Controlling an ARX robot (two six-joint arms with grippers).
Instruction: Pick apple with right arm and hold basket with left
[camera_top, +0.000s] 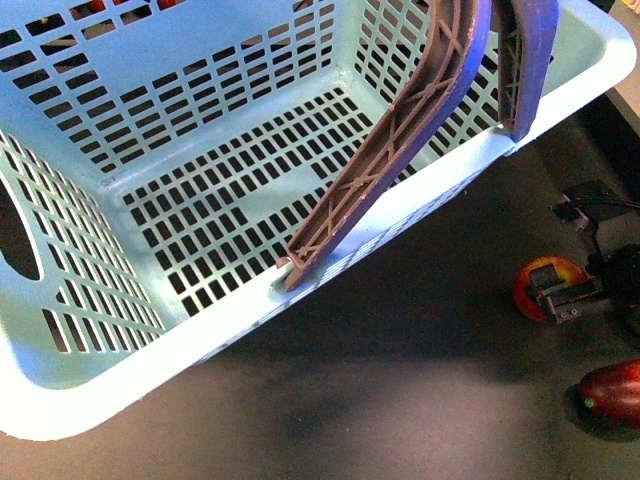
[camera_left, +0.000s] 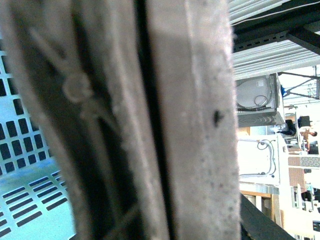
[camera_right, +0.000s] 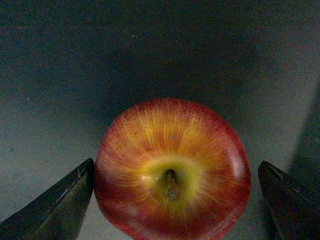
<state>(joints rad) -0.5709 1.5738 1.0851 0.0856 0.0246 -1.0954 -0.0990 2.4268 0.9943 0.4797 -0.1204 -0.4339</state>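
Note:
The turquoise basket (camera_top: 200, 200) fills the left and middle of the front view, tilted, with its brown-purple handles (camera_top: 400, 140) raised. The left gripper is shut on the basket; the left wrist view shows a handle (camera_left: 165, 120) very close up, and the gripper itself is hidden. The red apple (camera_top: 540, 285) lies on the dark table at the right, partly covered by my right gripper (camera_top: 570, 300). In the right wrist view the apple (camera_right: 172, 170) sits stem-up between the open fingers (camera_right: 60, 205), one finger almost touching it.
A darker maroon elongated fruit (camera_top: 612, 392) lies on the table near the right edge, in front of the apple. The dark table (camera_top: 380, 400) stretches below the basket's rim. Room fixtures (camera_left: 270, 125) show behind the handle.

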